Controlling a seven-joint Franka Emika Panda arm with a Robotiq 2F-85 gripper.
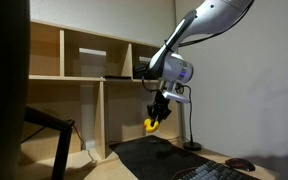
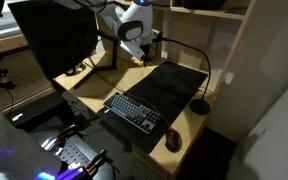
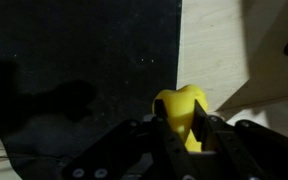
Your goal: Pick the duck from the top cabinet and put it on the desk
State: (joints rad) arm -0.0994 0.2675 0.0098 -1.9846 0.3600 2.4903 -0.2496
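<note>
Your jaws are clenched on the duck [image 3: 180, 112], the wrist view showing it over the seam where black mat [image 3: 74, 60] meets bare counter [image 3: 216, 50]. Only an exterior view shows it hanging above the mat, lower than the top cabinet [image 1: 84, 62] behind. The keyboard [image 2: 134, 108] appears in an exterior view alone.

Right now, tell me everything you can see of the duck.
The duck is tiny, bright yellow, smooth and rounded, rubbery-looking. The claw is shut on it, holding it in the air above the desk, over the edge of the black mat. Nothing else touches it; its face is not visible.
</note>
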